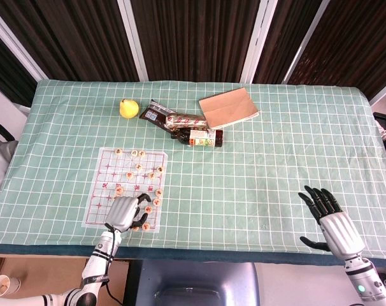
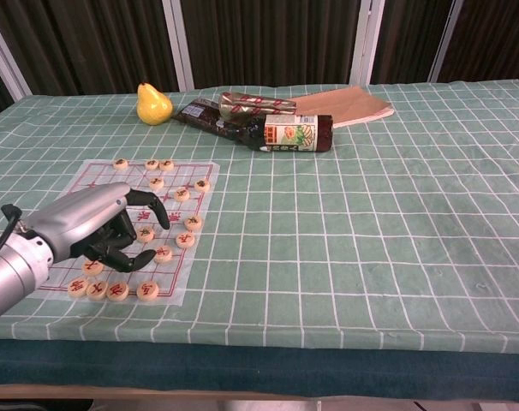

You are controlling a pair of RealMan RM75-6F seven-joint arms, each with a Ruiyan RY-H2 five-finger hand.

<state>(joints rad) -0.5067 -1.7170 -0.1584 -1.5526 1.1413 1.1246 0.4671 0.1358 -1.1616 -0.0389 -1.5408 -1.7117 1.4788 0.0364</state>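
A clear chess sheet with red lines (image 1: 100, 191) lies on the green checked cloth at the near left, with several round wooden pieces (image 1: 138, 167) on it. My left hand (image 1: 126, 212) hovers over the sheet's near right corner. Its fingers are curved down like a claw above the pieces (image 2: 163, 253), and the thumb stays apart from them. In the chest view nothing shows inside the left hand (image 2: 97, 229). My right hand (image 1: 333, 220) is at the near right edge of the table, fingers spread and holding nothing. The chest view does not show it.
At the back centre, a yellow pear (image 1: 128, 107), a dark snack packet (image 1: 156, 115), a long wrapped packet (image 1: 185, 119) and a lying brown bottle (image 1: 199, 136) sit together. A brown paper pad (image 1: 228, 107) lies behind them. A paper cup (image 1: 2, 285) stands on the floor at left.
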